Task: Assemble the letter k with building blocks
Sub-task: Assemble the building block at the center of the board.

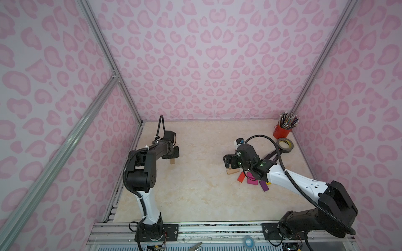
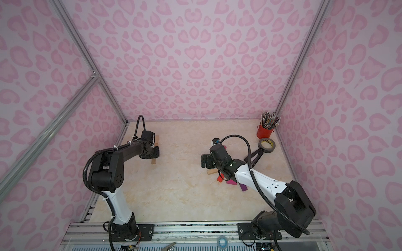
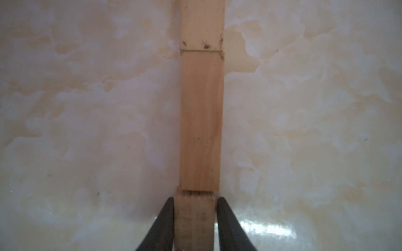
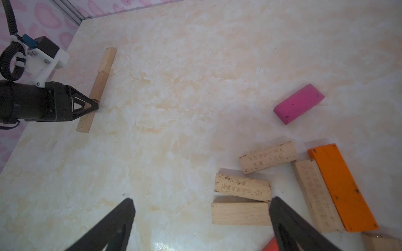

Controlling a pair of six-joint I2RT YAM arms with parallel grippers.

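While the left jaws clamp a plain bar point(image 3: 194, 219) end to end with two laid bars point(image 3: 201, 121), well apart from the red pencil cup point(image 1: 282, 130), only the k's stem looks nearly built; right jaws gape empty over loose blocks point(image 4: 240, 210) near that cup, diagonals outstanding.

Row left, heap right.
Three plain light-wood bars point(image 4: 99, 87) lie end to end, the nearest bar point(image 3: 194, 221) in my left gripper point(image 3: 195, 198); painted and plain wooden blocks point(image 1: 252, 182) heap at my right.
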